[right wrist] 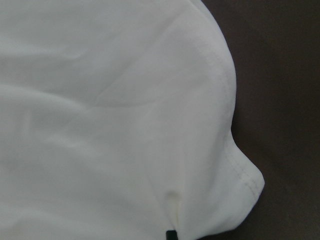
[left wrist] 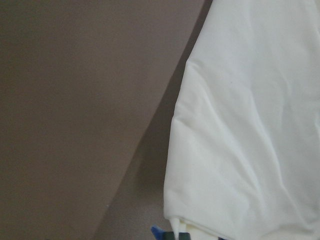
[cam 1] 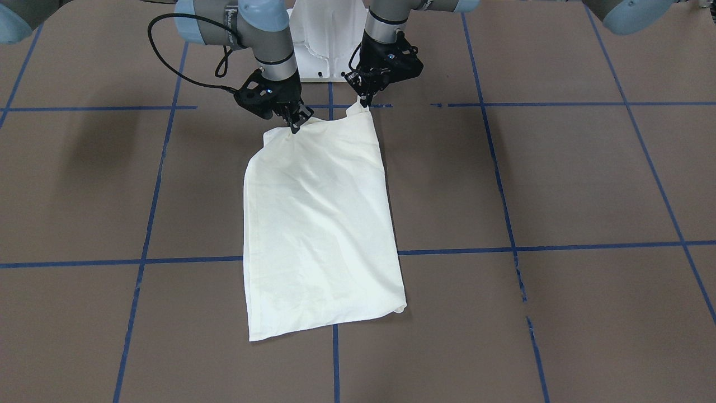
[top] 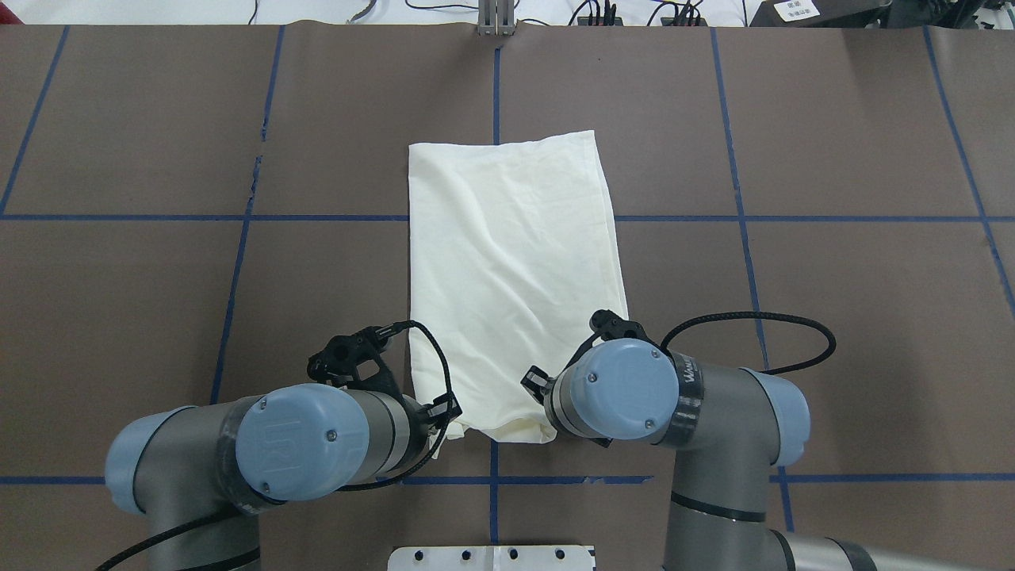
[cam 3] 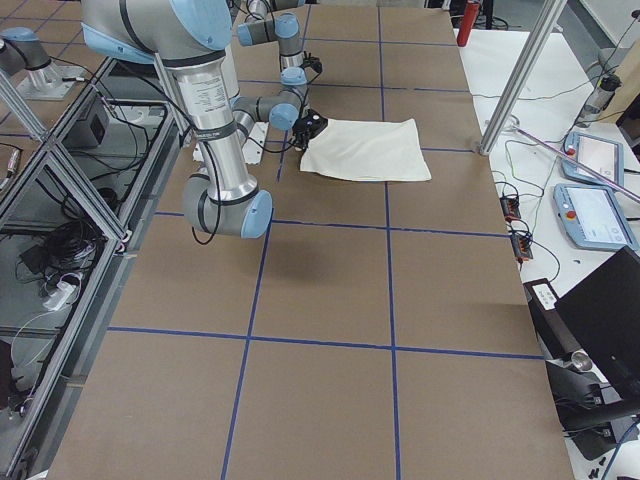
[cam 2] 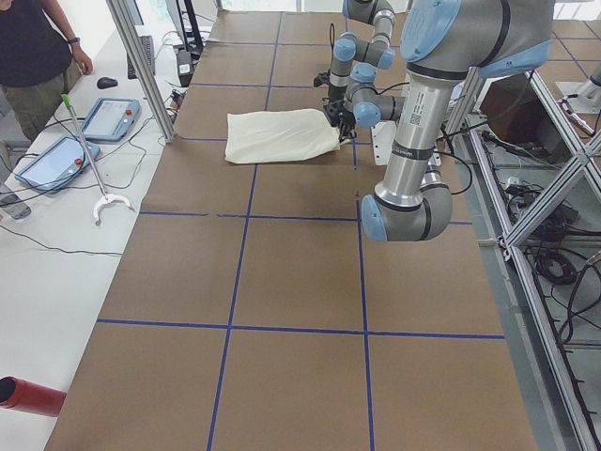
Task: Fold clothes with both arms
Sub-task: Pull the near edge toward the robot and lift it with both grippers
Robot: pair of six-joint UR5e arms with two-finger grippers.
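Two black grippers, left gripper (cam 1: 364, 101) and right gripper (cam 1: 294, 124), each clamp one robot-side corner of the single cream cotton shirt (cam 1: 321, 224).
One brown, blue-taped table (cam 1: 559, 179) carries it, folded into a plain rectangle near the middle.

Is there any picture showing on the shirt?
No, in the overhead view the folded shirt shows only plain cream cloth on its upper side.

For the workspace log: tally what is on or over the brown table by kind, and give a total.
Folded cream shirt: 1
Robot arms: 2 (left arm, right arm)
Total: 3
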